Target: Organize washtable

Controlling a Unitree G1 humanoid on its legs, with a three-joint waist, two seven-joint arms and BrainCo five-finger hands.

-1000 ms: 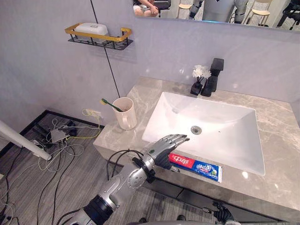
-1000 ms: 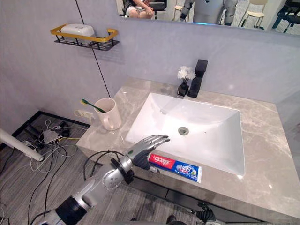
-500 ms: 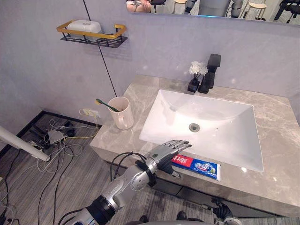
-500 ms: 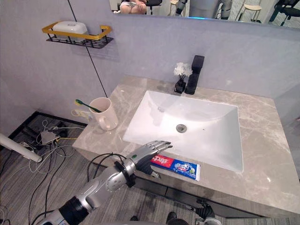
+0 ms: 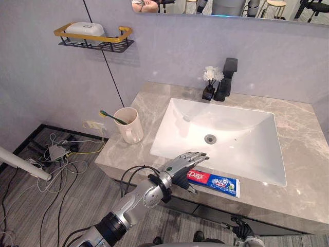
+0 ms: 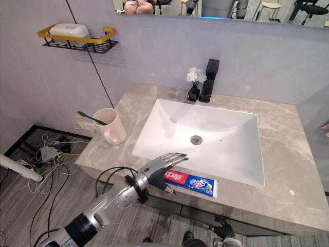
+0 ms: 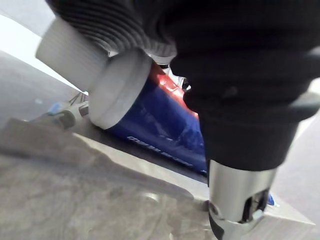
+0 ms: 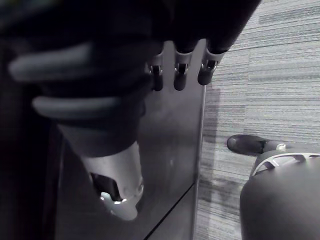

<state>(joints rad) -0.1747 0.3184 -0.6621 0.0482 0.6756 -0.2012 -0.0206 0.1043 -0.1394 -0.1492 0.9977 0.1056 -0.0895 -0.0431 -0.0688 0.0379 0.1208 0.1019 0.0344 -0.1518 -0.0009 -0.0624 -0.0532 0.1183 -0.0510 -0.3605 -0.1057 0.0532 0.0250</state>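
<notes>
Where toothpaste (image 5: pixel 216 181) lies along the counter (image 5: pixel 303 139) edge, the left hand (image 5: pixel 182 164) rests straight fingers (image 5: pixel 198 156).

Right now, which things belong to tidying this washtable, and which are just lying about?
Job: toothpaste tube, its end under the left robot hand; cup with toothbrush.
Lying about: tap, flower vase, wall rack with soap box.

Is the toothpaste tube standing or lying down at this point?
Lying flat: the toothpaste tube rests lengthwise on the counter at its front edge, with the left hand open over its cap end.
</notes>
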